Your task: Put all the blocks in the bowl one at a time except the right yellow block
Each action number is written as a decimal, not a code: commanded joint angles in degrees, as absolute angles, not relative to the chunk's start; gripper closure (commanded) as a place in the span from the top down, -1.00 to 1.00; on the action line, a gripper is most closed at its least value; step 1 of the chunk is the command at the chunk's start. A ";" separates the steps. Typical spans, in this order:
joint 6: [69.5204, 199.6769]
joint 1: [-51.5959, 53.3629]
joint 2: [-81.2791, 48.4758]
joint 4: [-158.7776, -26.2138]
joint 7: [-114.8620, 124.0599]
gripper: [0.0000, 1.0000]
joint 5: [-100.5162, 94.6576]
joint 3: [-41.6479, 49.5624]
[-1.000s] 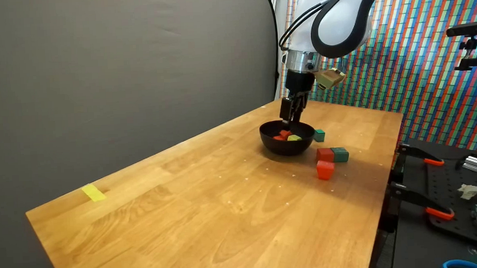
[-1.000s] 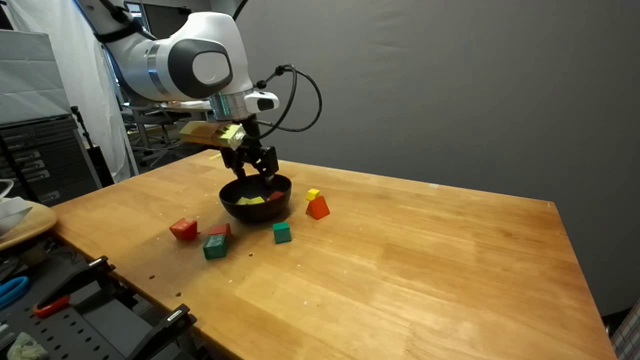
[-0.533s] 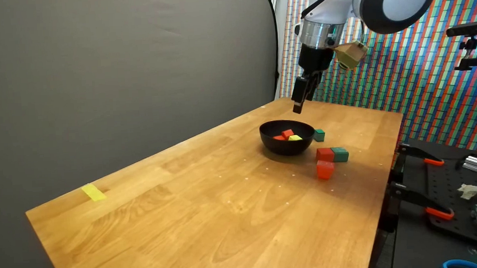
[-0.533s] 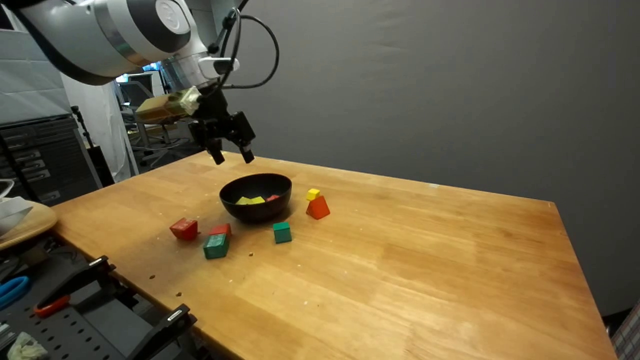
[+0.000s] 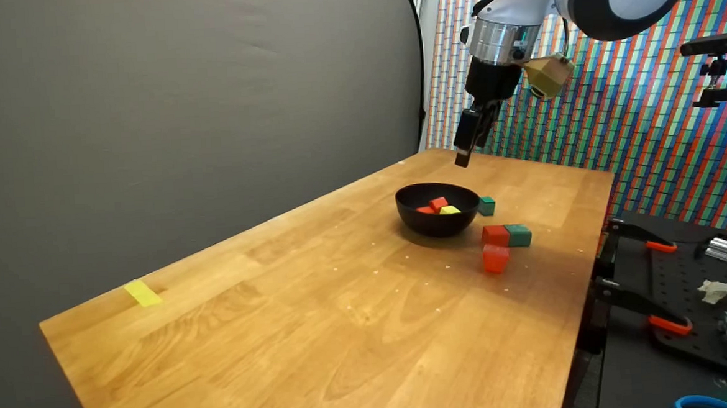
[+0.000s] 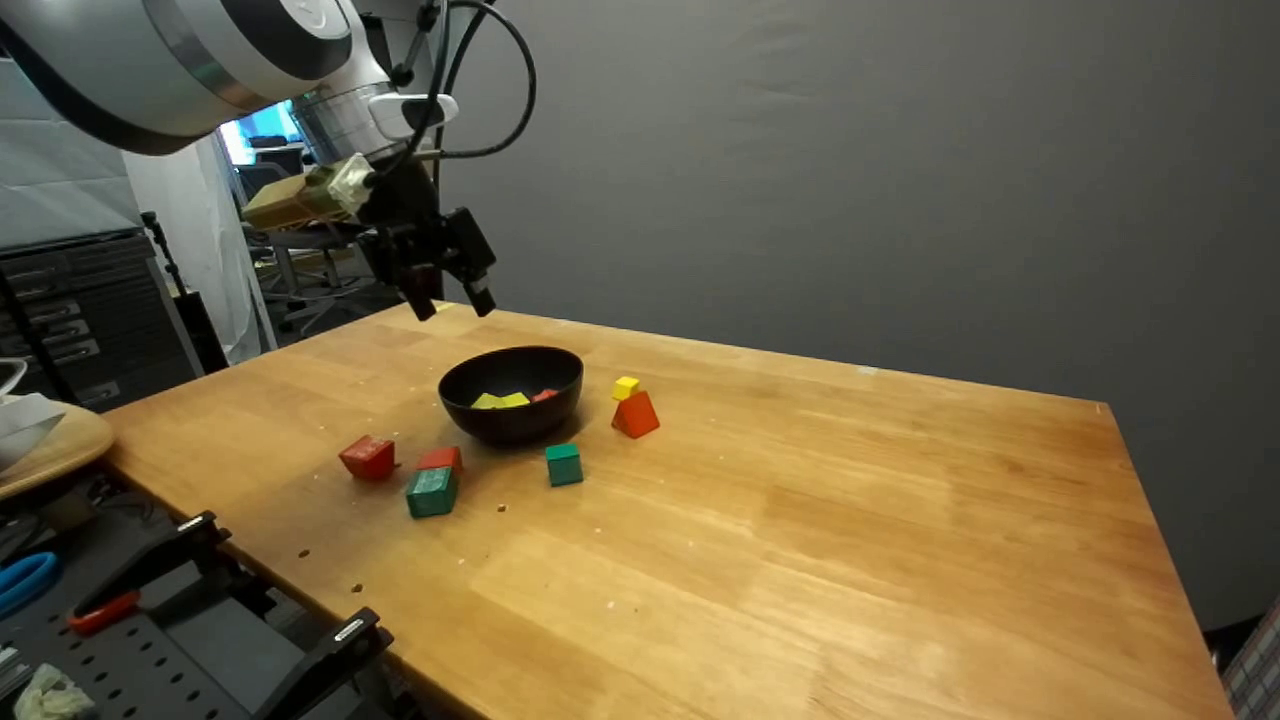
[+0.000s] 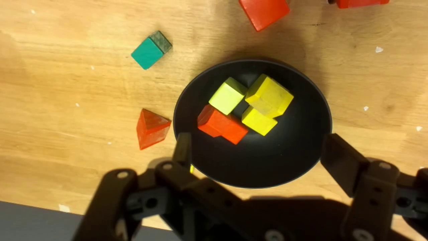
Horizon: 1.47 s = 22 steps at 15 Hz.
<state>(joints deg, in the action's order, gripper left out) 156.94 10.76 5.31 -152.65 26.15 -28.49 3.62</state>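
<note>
The black bowl (image 7: 274,160) fills the middle of the wrist view. Inside lie three yellow blocks (image 7: 259,121) and what look like two red-orange blocks (image 7: 230,129) pressed together. My gripper (image 7: 255,147) hovers above and behind the bowl, its jaws wide apart with nothing between them. Outside the bowl, an exterior view shows a yellow block (image 6: 626,388) behind an orange-red block (image 6: 636,415); in the wrist view a finger nearly hides that yellow one. A teal block (image 6: 564,466) stands alone. A green block (image 6: 432,492) touches a red block (image 6: 441,459), with another red block (image 6: 368,458) nearby.
A flat yellow tape strip (image 5: 143,292) sticks to the wooden table (image 5: 320,330) at a far corner. Clamps (image 6: 330,660) grip the table's edge beside a black pegboard shelf. A grey wall backdrop (image 6: 850,200) runs along the opposite edge.
A second ago my fingers were down at the bowl; the gripper has since risen and drawn back from it. The red block under the fingertips now rests free in the bowl.
</note>
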 commanded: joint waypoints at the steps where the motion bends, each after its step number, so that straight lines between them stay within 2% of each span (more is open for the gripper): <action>1: 155.25 9.49 4.11 -149.52 29.72 1.00 -30.75 2.61; 4: 151.50 7.80 1.72 -142.55 37.87 1.00 -32.54 2.64; 5: 150.04 4.46 0.25 -139.89 38.29 1.00 -30.07 0.06; 10: 144.72 2.60 -11.60 -127.57 38.97 1.00 -18.35 1.71; 16: 148.47 2.49 -25.00 -119.78 37.93 1.00 -11.20 5.47; 22: 155.93 2.36 -29.70 -121.61 36.45 1.00 -7.05 9.01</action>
<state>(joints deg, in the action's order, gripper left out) 151.78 2.26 -28.17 -121.28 37.75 -9.77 7.47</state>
